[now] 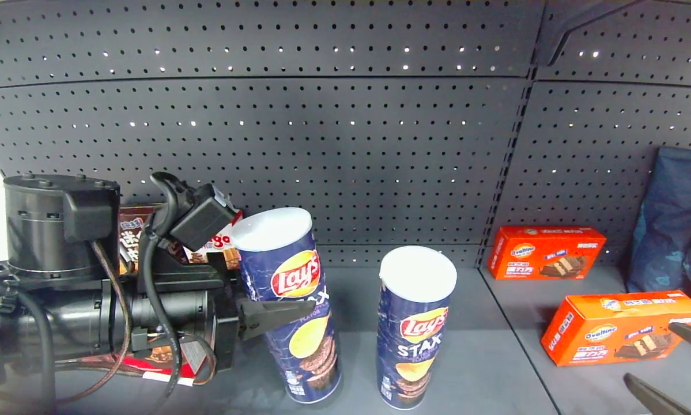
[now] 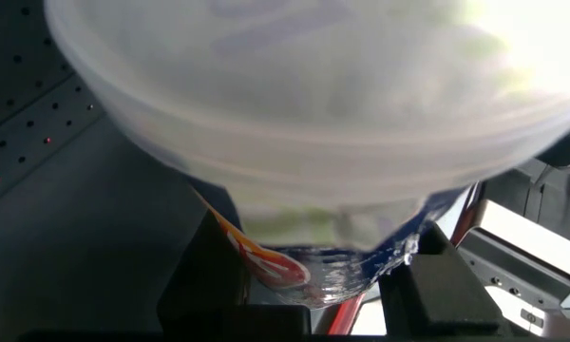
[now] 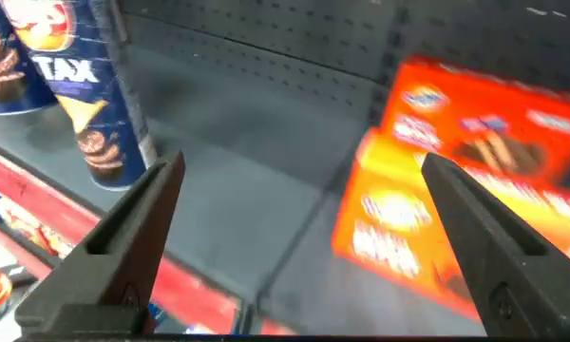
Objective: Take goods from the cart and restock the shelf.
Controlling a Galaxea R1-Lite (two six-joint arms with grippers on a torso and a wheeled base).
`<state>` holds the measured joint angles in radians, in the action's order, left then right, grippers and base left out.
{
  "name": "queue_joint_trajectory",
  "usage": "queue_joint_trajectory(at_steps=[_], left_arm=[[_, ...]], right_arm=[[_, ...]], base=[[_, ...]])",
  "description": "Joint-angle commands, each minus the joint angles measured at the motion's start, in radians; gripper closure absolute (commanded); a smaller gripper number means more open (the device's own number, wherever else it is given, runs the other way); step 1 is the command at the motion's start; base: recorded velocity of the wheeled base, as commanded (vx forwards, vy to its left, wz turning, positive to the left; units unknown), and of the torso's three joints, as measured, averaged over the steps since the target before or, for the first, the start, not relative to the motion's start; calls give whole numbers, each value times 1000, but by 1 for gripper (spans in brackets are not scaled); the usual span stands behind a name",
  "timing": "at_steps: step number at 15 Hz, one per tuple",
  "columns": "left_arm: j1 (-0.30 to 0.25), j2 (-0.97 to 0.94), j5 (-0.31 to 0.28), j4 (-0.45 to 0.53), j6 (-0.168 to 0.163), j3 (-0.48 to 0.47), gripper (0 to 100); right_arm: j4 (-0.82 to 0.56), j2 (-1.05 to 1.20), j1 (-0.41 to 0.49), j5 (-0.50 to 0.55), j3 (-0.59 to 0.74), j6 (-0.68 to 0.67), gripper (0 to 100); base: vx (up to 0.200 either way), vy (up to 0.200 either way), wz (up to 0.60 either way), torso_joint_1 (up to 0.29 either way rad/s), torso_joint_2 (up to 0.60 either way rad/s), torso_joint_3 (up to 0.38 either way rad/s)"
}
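Observation:
In the head view my left gripper (image 1: 264, 297) is shut on a blue chips can (image 1: 290, 305) with a white lid. The can leans to the left, with its base down at the shelf floor (image 1: 483, 357). In the left wrist view the can's lid (image 2: 313, 104) looms close between the black fingers (image 2: 209, 285). A second, identical can (image 1: 415, 328) stands upright just to the right of the held one. My right gripper (image 1: 676, 369) is open at the lower right, in front of an orange box (image 1: 622, 327). In the right wrist view its fingers (image 3: 123, 247) frame bare shelf.
A second orange box (image 1: 544, 252) lies against the pegboard back wall (image 1: 345, 144). Dark blue bags (image 1: 673, 219) stand at the far right. Snack packs (image 1: 135, 230) sit behind my left arm, and a red packet (image 1: 161, 363) lies under it. The shelf front carries a red strip (image 3: 104, 237).

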<state>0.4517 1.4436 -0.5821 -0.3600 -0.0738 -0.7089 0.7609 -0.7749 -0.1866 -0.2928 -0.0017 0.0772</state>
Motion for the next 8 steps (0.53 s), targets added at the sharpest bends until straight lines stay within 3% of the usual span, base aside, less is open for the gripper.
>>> queue_joint_trajectory(at_steps=[1,2,3,4,5,8], left_arm=[[-1,0,-1,0,0,-1,100],[-1,-2,-1,0,0,2,100],[-1,0,-1,1,0,0,100],[-1,0,-1,1,0,-3,100],[-1,-2,-1,3,0,-1,100],[-2,-2,1,4,0,-9,100]], right_arm=[[-344,448,93,21,2,-27,0],[-446,548,121,24,2,-27,0],[-669,770,185,55,2,-27,0],[-738,775,187,139,-6,-20,0],[-746,775,185,264,2,-33,0],[-756,775,185,291,2,-83,0]], base=[[0,0,0,0,0,0],[0,0,0,0,0,0],[0,0,0,0,0,0],[0,0,0,0,0,0],[0,0,0,0,0,0],[0,0,0,0,0,0]])
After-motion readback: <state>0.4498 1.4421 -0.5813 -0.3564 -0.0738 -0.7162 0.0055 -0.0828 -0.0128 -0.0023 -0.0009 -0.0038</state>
